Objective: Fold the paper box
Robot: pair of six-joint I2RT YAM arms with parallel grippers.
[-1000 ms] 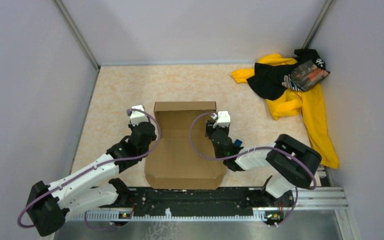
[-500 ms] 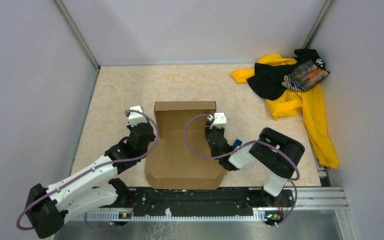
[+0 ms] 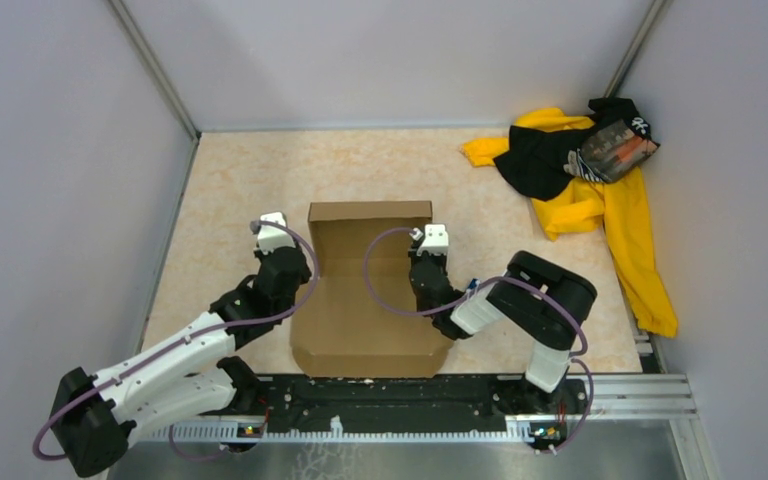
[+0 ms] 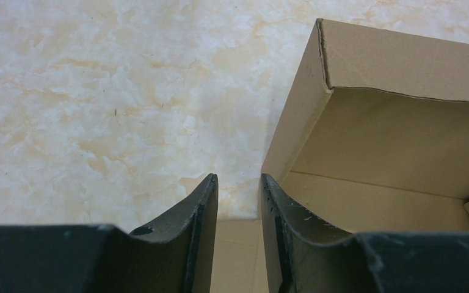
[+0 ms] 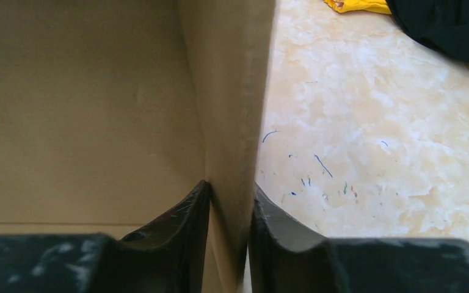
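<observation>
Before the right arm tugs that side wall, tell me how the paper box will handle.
The paper box is probably light: thin plain cardboard. Its wall, between the right jaws, looks held up by creases alone, so it will likely flex or hinge. It may slide on the smooth tabletop.

The right gripper [image 5: 229,201] is seen closing on an upright wall of the paper box [image 5: 98,104]; marbled table [image 5: 372,140] and yellow-and-black cloth [image 5: 446,24] are shown to its right.
</observation>
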